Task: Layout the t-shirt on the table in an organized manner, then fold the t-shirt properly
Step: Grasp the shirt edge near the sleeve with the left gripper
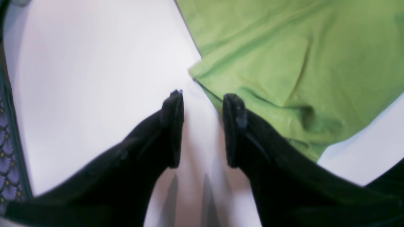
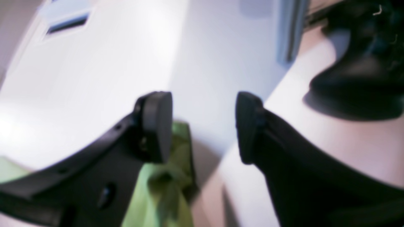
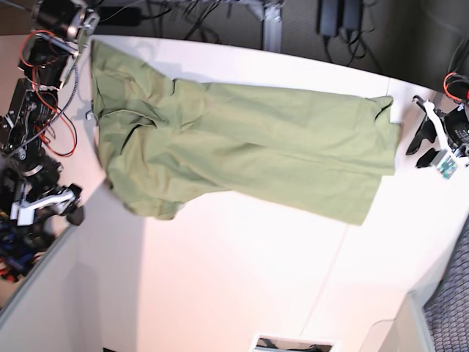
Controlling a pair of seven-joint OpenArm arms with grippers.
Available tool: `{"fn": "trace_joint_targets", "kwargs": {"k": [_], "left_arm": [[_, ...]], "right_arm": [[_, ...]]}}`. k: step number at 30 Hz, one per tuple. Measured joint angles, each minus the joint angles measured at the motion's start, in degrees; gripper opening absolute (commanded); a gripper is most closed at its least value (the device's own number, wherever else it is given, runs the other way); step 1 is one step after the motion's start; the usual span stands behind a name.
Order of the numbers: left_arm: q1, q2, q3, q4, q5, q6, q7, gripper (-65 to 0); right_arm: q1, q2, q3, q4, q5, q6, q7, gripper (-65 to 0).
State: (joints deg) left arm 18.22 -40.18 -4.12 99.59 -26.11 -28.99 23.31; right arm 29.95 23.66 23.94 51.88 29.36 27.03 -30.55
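The plain olive-green cotton t-shirt [image 3: 242, 147] lies spread across the smooth white bench [image 3: 234, 279], showing no readable print or label. The left pincer [image 1: 202, 123] gapes empty beside its hem; the right pincer [image 2: 203, 126] stands wide, gripping nothing.

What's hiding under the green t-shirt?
The t-shirt lies spread across the white table, so table shows all around it. Whatever sits beneath the cloth is covered; no lump shows, only wrinkles and folded sleeves, so probably just more table.
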Motion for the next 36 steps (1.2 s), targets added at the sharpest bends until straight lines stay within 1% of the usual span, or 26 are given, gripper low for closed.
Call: {"fn": "trace_joint_targets", "kwargs": {"k": [2,3,5,6,7,10,12,16,20,21,22,25,26,28,30,32,36], "left_arm": [[0.5,0.1,0.0,0.0,0.0,-0.2,-0.1,-40.3],[0.5,0.0,0.0,0.0,0.0,-0.2,-0.1,-40.3],[0.3,0.0,0.0,0.0,0.0,-0.2,-0.4,-40.3],[0.2,0.0,0.0,0.0,0.0,-0.2,-0.6,-40.3],[0.2,0.0,0.0,0.0,0.0,-0.2,-0.6,-40.3],[0.3,0.0,0.0,0.0,-0.6,-0.2,-0.6,-40.3],[0.2,0.0,0.0,0.0,-0.9,-0.2,-0.9,-40.3],[0.2,0.0,0.0,0.0,-0.9,-0.2,-1.1,-40.3],[-0.5,0.0,0.0,0.0,-0.9,-0.2,-1.3,-40.3],[-1.0,0.0,0.0,0.0,-0.9,-0.2,-1.3,-40.2],[-1.6,0.0,0.0,0.0,-1.6,-0.2,-1.5,-40.2],[-3.7,0.0,0.0,0.0,-2.5,-0.2,-1.6,-39.9],[-4.5,0.0,0.0,0.0,-2.6,-0.3,-1.4,-38.8],[-6.5,0.0,0.0,0.0,-2.7,-0.3,-1.5,-37.8],[-8.9,0.3,0.0,-0.8,-2.8,0.1,-1.7,-37.8],[-12.5,2.0,-0.1,-3.4,-2.8,1.2,-1.7,-37.7],[-21.4,6.6,0.4,-13.9,-4.2,1.1,-2.0,-37.6]], "right_arm": [[3.6,-1.5,0.1,-9.2,-3.0,-0.3,2.7,-26.9],[4.8,-2.3,0.0,-13.4,-4.0,-0.4,4.0,-26.6],[5.9,-4.1,-0.1,-20.0,-5.1,-0.4,5.3,-26.6],[5.9,-5.1,0.0,-21.8,-4.5,0.5,8.0,-26.6],[5.9,-5.9,0.0,-22.7,-4.4,0.5,7.8,-26.6],[6.7,-8.0,0.0,-22.9,-9.3,0.5,8.3,-26.6],[6.7,-9.1,0.0,-22.9,-9.7,0.5,9.2,-26.6],[6.7,-9.6,0.0,-22.8,-9.6,0.6,9.5,-26.9],[6.5,-9.6,0.0,-21.3,-9.9,0.6,8.6,-27.0],[6.4,-9.6,0.0,-20.8,-10.0,0.6,8.4,-28.4],[6.2,-9.6,0.0,-20.3,-10.1,0.6,8.3,-31.5],[6.1,-9.7,0.0,-18.9,-11.0,0.3,6.8,-45.0],[5.9,-9.7,0.0,-18.6,-11.0,0.2,6.4,-49.2],[5.8,-9.7,0.0,-17.9,-11.1,0.2,6.4,-56.4],[5.8,-9.7,0.0,-17.3,-11.2,0.2,6.4,-65.0],[5.9,-9.7,0.0,-17.3,-11.0,0.2,6.4,-65.0],[5.8,-9.7,-0.1,-17.2,-11.1,0.2,5.8,-65.0]]}}
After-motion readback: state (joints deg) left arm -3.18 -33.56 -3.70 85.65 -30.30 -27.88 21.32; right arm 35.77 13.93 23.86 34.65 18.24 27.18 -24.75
